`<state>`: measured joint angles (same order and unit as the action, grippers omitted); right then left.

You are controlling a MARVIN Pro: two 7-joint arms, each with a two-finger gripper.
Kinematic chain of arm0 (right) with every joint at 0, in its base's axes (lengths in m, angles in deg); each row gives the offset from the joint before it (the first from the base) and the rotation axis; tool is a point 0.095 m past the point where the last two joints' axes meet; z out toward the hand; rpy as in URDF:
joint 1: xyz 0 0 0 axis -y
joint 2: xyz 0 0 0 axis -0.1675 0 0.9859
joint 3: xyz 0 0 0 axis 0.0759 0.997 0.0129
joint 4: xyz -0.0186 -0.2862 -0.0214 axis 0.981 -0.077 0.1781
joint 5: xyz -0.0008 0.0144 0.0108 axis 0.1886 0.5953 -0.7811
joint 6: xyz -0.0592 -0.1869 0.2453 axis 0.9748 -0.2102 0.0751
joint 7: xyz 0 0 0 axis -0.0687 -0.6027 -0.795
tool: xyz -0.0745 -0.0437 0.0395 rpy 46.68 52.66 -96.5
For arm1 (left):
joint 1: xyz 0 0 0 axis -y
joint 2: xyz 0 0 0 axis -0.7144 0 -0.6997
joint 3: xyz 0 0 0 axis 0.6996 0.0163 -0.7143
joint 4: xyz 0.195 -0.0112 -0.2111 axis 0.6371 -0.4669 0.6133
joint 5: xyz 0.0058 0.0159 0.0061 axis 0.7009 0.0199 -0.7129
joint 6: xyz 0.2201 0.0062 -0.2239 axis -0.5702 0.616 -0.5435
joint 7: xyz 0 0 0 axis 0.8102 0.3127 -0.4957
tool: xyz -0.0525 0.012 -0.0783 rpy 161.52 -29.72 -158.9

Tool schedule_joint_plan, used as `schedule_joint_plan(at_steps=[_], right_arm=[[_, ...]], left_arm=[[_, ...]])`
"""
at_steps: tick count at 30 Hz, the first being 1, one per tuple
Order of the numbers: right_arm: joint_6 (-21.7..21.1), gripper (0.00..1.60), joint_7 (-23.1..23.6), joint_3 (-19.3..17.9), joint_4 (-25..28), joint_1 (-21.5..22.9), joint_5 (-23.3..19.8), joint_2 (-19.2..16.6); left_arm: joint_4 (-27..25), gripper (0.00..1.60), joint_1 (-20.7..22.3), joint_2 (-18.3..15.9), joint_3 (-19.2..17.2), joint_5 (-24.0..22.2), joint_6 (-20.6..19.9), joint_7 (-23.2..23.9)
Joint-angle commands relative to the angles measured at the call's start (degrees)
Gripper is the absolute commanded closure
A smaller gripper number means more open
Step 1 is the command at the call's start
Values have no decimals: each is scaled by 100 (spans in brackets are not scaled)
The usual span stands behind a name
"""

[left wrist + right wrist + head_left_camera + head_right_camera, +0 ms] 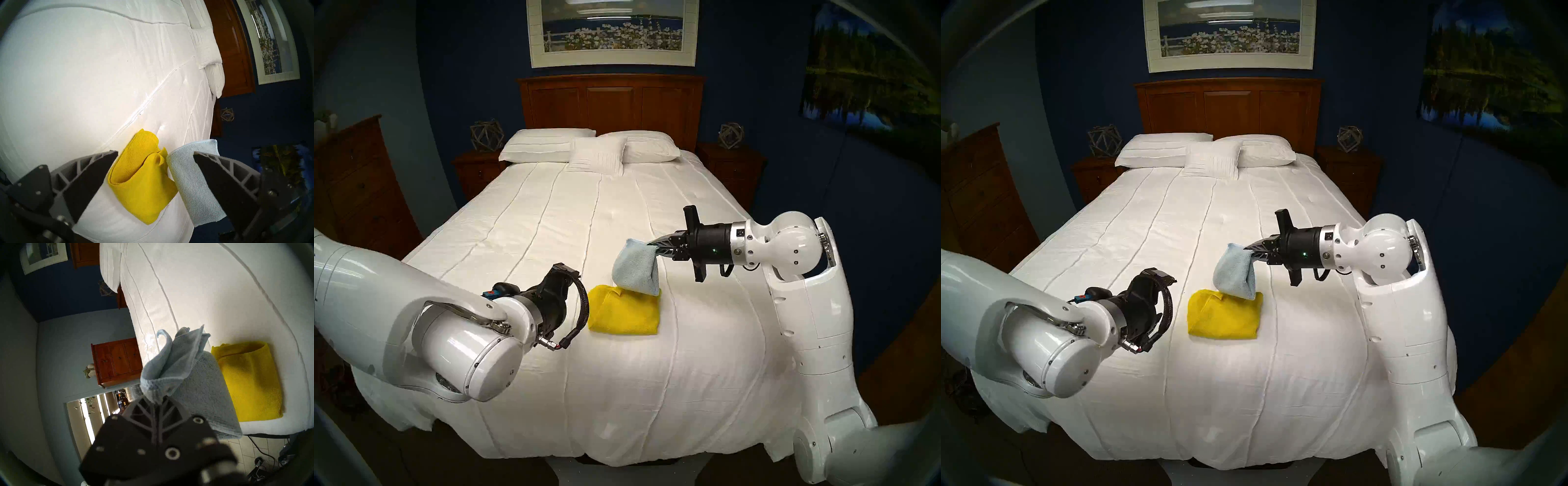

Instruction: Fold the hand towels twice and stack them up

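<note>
1. Nearest the robot, the left gripper (155,162) hung just above the foot of the bed with its two dark fingers spread wide and nothing between them, pointing at the towels, probably clear of the other arm's work.
2. Just beyond it, the bright yellow folded microfibre hand towel (624,312) lay flat on the white quilted bedspread (551,220), its loose edges gaping a little at one side; it looked ready to serve as the base of the stack.
3. Above the yellow towel's far edge hung the pale blue folded microfibre hand towel (634,268), pinched at one upper corner by the right gripper (655,249), whose fingers were clamped tight on the cloth. Held by one corner, it drooped, its lowest tip at or just over the yellow one.
4. Farthest off, white pillows (588,147) rested against the wooden headboard (612,101).
</note>
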<state>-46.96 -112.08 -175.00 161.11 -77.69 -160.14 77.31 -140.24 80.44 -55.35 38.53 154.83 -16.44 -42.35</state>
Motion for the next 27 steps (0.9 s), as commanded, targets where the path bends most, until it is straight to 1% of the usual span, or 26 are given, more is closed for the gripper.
schedule_joint_plan(at_steps=[1,16,27], right_arm=[[61,160,-125,5,360,-186,-177,-79],[142,160,-142,197,425,-301,-264,-98],[203,160,-104,273,431,-164,-327,4]], left_arm=[[1,0,320,-12,43,-2,-142,19],[1,0,591,19,294,-2,-399,19],[1,0,735,56,420,-2,-531,22]])
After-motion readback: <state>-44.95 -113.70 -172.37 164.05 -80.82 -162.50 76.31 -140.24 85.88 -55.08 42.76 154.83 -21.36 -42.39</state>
